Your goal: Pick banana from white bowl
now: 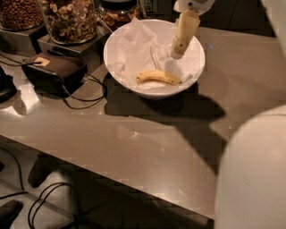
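Plainly, the gripper [178, 50], spread or together I cannot tell, hangs over the bowl [154, 92] and might snag the crumpled paper [134, 49] instead of the banana [158, 77].

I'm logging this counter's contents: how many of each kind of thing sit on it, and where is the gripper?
Banana: 1, lying in the bowl
White bowl: 1
Glass jars: 3
Dark pouch: 1
Gripper: 1, above the bowl's right half
Total: 7
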